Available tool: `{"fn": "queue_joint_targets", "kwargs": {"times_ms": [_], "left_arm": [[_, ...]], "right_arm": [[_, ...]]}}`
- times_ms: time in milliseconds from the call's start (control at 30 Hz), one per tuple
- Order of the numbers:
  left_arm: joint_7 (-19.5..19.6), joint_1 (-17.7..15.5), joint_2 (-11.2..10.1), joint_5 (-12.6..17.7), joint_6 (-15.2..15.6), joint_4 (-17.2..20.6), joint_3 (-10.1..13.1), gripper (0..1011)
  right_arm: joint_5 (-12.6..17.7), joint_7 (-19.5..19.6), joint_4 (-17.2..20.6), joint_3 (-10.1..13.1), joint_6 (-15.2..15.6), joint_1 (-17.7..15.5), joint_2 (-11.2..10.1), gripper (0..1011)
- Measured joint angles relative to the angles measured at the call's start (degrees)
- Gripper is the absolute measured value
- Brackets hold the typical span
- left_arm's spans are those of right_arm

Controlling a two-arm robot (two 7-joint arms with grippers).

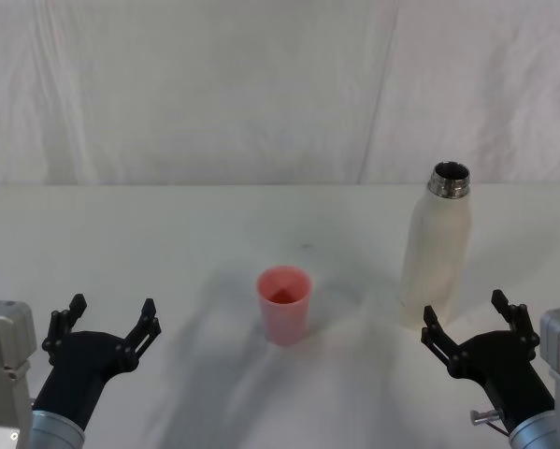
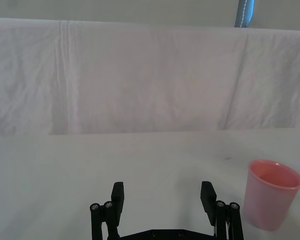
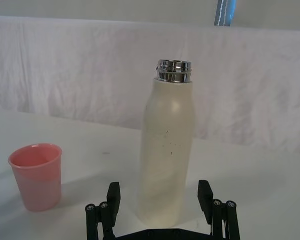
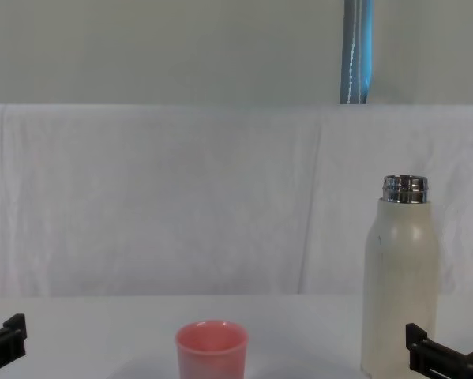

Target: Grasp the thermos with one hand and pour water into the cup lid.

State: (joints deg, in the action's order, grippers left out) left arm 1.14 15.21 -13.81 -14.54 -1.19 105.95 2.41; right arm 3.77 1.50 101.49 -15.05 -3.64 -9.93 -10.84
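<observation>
Cream-white and uncapped, the thermos [image 1: 436, 253] stands upright at two o'clock from the pink cup lid [image 1: 283, 304], well apart from it on the white table [image 1: 167, 234]. My right gripper [image 1: 468, 329] sits just short of the bottle's base, fingers spread wide and empty; my left gripper [image 1: 109, 319] idles open at eight o'clock from the cup. I'd judge the grasp wants the fingers straddling mid-body, squarely, before closing. No brand, label or lettering shows on either thing.
</observation>
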Motion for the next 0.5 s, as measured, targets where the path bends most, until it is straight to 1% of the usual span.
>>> {"fn": "queue_joint_targets", "kwargs": {"times_ms": [500], "left_arm": [[0.0,0.0,0.0,0.0,0.0,0.0,0.0,1001]], "right_arm": [[0.0,0.0,0.0,0.0,0.0,0.0,0.0,1000]]}}
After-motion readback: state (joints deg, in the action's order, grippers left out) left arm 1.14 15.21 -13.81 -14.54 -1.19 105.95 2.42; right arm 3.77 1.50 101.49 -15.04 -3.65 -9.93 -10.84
